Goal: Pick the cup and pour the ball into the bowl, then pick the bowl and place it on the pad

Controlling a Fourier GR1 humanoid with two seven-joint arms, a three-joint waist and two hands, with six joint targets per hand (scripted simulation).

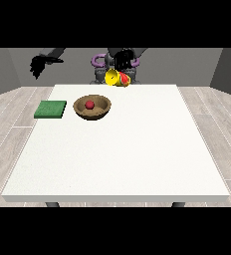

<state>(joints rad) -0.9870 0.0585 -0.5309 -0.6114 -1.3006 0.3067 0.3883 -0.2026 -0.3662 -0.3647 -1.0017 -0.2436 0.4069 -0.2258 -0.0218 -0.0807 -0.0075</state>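
Note:
A yellow cup (114, 78) with a red patch hangs tipped over above the table's far edge, its mouth turned to the view's left. The hand at the view's right (122, 61) is shut on it from above. Just in front and to the left stands the brown bowl (101, 110), with the red ball (89, 104) lying in its middle. A flat green pad (51, 109) lies on the table left of the bowl. The hand at the view's left (38, 65) is raised off the table's far left corner, fingers relaxed and holding nothing.
The white table (137, 159) stretches broad and bare towards the camera. Its far edge runs just under the cup. Behind it stands the robot's torso (98, 62), with grey walls and a wooden floor around.

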